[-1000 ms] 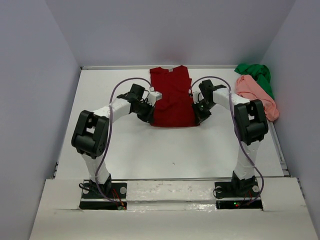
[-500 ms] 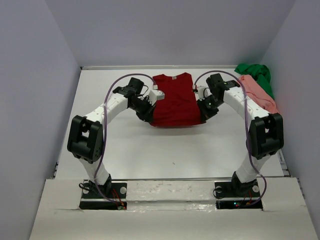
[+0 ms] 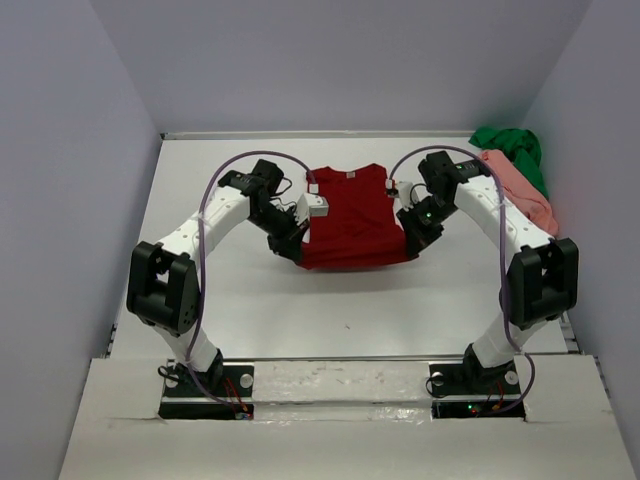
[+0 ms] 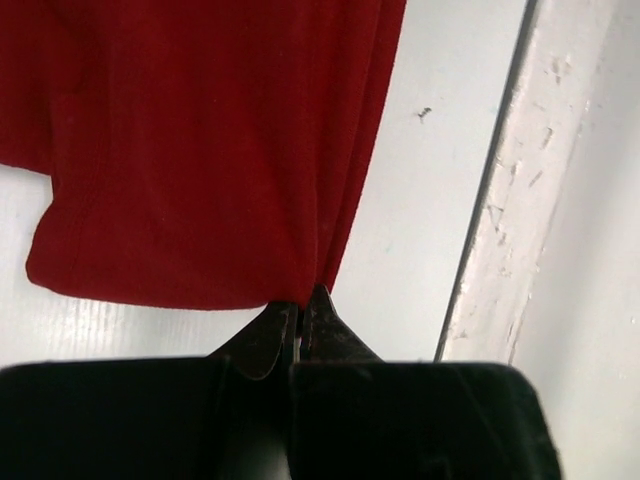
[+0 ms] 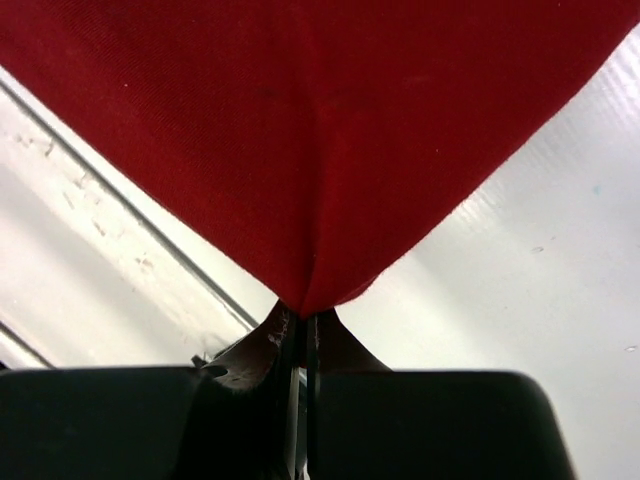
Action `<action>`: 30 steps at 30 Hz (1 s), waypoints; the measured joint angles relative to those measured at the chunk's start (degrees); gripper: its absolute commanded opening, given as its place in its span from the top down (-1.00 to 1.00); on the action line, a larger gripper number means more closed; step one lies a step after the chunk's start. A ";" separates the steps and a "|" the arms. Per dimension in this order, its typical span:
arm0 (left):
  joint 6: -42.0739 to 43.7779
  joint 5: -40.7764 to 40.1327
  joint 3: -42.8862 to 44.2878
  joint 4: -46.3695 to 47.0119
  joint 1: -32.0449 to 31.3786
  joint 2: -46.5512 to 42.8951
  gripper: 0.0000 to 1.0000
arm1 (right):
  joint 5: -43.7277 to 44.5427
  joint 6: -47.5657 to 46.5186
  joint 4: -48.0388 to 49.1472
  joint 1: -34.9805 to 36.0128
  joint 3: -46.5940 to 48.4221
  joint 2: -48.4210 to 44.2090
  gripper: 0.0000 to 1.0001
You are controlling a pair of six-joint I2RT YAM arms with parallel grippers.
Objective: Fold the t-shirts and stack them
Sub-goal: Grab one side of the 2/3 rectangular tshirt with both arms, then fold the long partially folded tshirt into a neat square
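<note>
**Two white-and-black robot arms with lilac cables**

The left arm (image 3: 215, 215) and right arm (image 3: 500, 215) look alike: smooth white tubular links joined by chunky black joint housings. A thin lilac cable (image 3: 497, 262) loops loosely along each arm. Each arm stands on a flat black base plate (image 3: 205, 392); a small green light (image 3: 470, 407) glows at the right one. The left gripper (image 4: 300, 300) and right gripper (image 5: 303, 320) each have a broad matte black body with two dark, pointed metal fingers.

White table (image 3: 350, 300): dark red tee (image 3: 350, 215) center-far; pink tee (image 3: 515, 185) + green tee (image 3: 510, 145) heaped far-right corner.
</note>
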 measured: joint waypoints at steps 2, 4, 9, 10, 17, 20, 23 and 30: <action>2.32 1.22 0.28 -2.34 -0.04 0.00 1.00 | -0.81 -1.01 -1.27 0.00 0.00 -0.46 1.00; 4.09 2.36 0.42 -4.07 -0.20 0.00 1.00 | -1.38 -2.03 -2.62 0.00 0.00 -1.11 1.00; 5.81 3.54 1.27 -6.10 -0.76 0.20 1.00 | -1.81 -3.58 -4.09 0.00 -0.04 -1.73 1.00; 6.05 3.67 1.86 -6.32 -0.76 0.33 1.00 | -1.81 -3.72 -4.22 0.00 -0.04 -1.73 1.00; 1.84 1.92 3.48 -1.51 -0.72 0.33 1.00 | -1.16 -3.37 -2.34 0.00 -0.02 -1.70 1.00; -1.53 0.31 3.48 2.23 -0.68 0.33 1.00 | -0.22 -2.16 -0.33 0.00 1.01 -0.72 1.00; -4.09 -1.66 3.50 4.98 -0.59 0.33 1.00 | 0.94 -1.07 2.25 -0.02 2.64 1.20 1.00; -9.33 -6.01 4.35 10.54 0.94 0.44 1.00 | 2.49 1.14 7.54 -0.02 6.93 6.14 1.00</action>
